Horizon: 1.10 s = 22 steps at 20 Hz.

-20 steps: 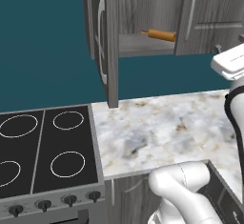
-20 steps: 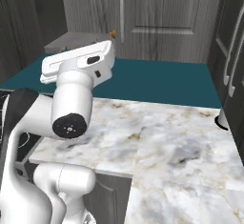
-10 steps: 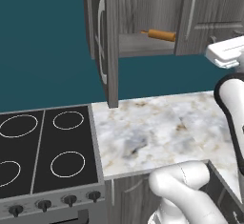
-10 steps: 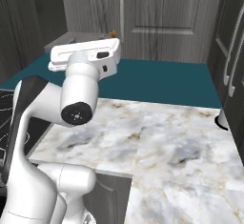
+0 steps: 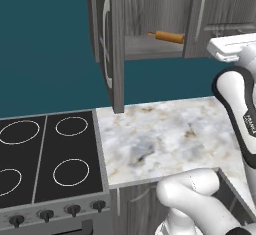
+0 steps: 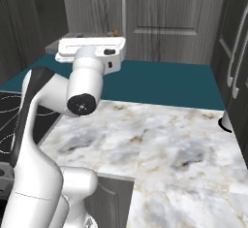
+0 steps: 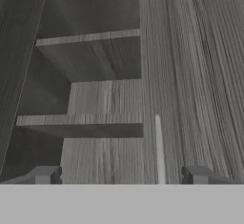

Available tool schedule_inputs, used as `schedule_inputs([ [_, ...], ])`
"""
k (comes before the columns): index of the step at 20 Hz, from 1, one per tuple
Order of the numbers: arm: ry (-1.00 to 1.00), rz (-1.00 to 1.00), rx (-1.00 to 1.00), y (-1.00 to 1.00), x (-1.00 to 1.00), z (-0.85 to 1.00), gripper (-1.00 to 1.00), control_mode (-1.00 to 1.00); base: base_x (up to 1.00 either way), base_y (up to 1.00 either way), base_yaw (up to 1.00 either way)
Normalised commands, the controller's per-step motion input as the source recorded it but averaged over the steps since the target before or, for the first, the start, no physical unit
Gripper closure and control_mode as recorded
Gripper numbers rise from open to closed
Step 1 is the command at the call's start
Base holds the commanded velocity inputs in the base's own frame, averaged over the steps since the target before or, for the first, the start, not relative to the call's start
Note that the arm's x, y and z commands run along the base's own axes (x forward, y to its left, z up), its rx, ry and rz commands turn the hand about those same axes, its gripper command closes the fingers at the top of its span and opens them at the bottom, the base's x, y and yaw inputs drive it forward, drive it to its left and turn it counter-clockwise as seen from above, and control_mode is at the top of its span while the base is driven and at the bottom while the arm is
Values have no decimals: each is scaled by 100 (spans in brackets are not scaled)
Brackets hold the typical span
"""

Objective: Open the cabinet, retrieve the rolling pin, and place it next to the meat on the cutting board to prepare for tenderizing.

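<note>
The cabinet hangs above the counter, its left door swung open and its right door closed. Inside, on the bottom board, lies the orange-brown rolling pin. My gripper is raised at cabinet height, right of the rolling pin and in front of the closed door. In the hand view the gripper is open and holds nothing, facing the closed door's silver handle, with the cabinet's shelves to the left. The cutting board and meat are out of view.
A marble counter lies below the cabinet, with a black stove on its left. The open door juts out over the counter's left end. Tall grey doors with silver handles stand at the right.
The hand has risen and shifted slightly toward the cabinet, from below the cabinet's bottom edge to the closed door's height. The jaws stayed open. The rolling pin has not moved.
</note>
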Motion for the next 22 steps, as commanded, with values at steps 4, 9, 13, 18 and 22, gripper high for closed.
schedule_inputs([
  [4,2,0,0,-11,33,0,-100,-100,0,0,0],
  [9,5,0,0,-16,33,0,-100,-100,0,0,0],
  [13,7,0,0,-12,37,0,-100,-100,0,0,0],
  [18,7,-1,0,-6,40,0,-100,-100,0,0,0],
  [22,6,-3,0,-1,40,0,-100,-100,0,0,0],
])
